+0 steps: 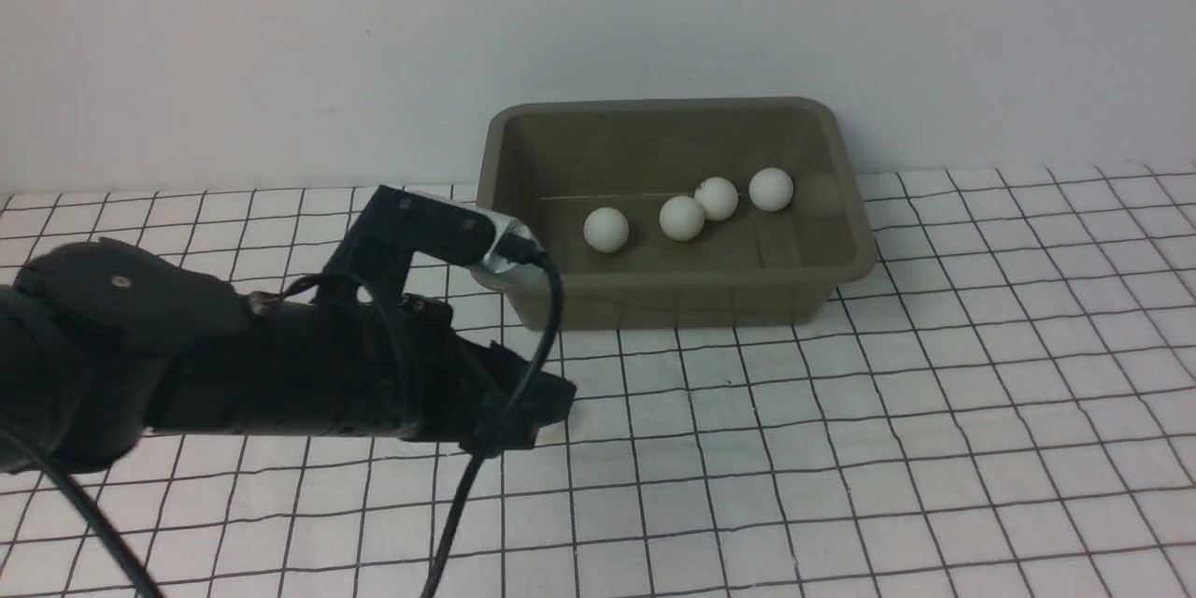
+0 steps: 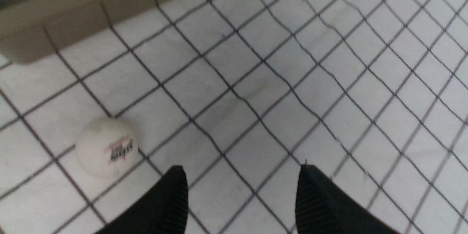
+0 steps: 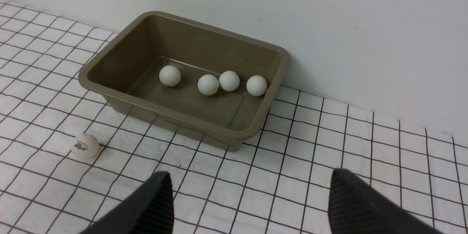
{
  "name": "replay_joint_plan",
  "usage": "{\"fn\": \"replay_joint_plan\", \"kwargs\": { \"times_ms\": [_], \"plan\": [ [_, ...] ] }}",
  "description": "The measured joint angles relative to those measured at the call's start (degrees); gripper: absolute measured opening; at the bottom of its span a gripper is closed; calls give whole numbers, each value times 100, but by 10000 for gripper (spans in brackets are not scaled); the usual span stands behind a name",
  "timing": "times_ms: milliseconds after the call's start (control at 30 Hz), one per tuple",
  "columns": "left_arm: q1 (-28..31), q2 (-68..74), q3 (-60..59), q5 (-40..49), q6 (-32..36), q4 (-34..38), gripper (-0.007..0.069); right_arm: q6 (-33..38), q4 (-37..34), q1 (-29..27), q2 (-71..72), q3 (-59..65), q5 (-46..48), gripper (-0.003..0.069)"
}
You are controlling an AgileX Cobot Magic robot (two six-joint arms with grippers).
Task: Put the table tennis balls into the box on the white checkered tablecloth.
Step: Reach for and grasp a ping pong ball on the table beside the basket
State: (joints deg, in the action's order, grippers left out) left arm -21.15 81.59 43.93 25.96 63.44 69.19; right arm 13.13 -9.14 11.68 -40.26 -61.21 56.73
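fingers [image 2: 172, 204] of the left gripper [image 2: 241, 170]: black, ribbed on the inner faces, standing apart with only cloth showing between them; nothing gripped. low over the cloth, in front of the box's near left corner.

fingers [image 3: 153, 204] of the right gripper [image 3: 248, 175]: black, ribbed, spread wide, empty. held back from the box on its near right side, looking down at it.

loose ball [image 2: 106, 148]: white, with a small dark and red print. lies on the cloth outside the box, in front of its near left corner, just beside one left finger and outside the gap. hidden behind the left arm in the front view.

tablecloth [image 1: 934, 439]: white with a thin black grid, slightly wrinkled, spread under the box.

cable [image 1: 551, 299]: black, looping off the left arm, in front of the box's left end.

box [image 1: 673, 299]: olive-brown tub with rounded corners and a flared rim, upright, its far side by the wall.

four balls [image 1: 606, 230]: white, in a loose row on the box floor. the middle two touch; the left one sits apart; the right one lies near the right wall.

wall [image 1: 280, 47]: plain, pale, behind the box.
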Motion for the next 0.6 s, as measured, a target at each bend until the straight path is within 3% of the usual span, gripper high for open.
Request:
{"fn": "replay_joint_plan", "kwargs": {
  "times_ms": [100,267,467,600],
  "plan": [
    [-104,389,0,-607,766,912,363,0,-156,0,0,0,19,514],
    [-108,1174,122,-1101,1588,1445,395,6,-219,0,0,0,119,514],
    [-110,1795,517,-1003,1770,1617,494,6,-226,0,0,0,128,514],
    [-121,2008,620,-1031,1794,1651,503,6,-226,0,0,0,146,514]
  ]
}}
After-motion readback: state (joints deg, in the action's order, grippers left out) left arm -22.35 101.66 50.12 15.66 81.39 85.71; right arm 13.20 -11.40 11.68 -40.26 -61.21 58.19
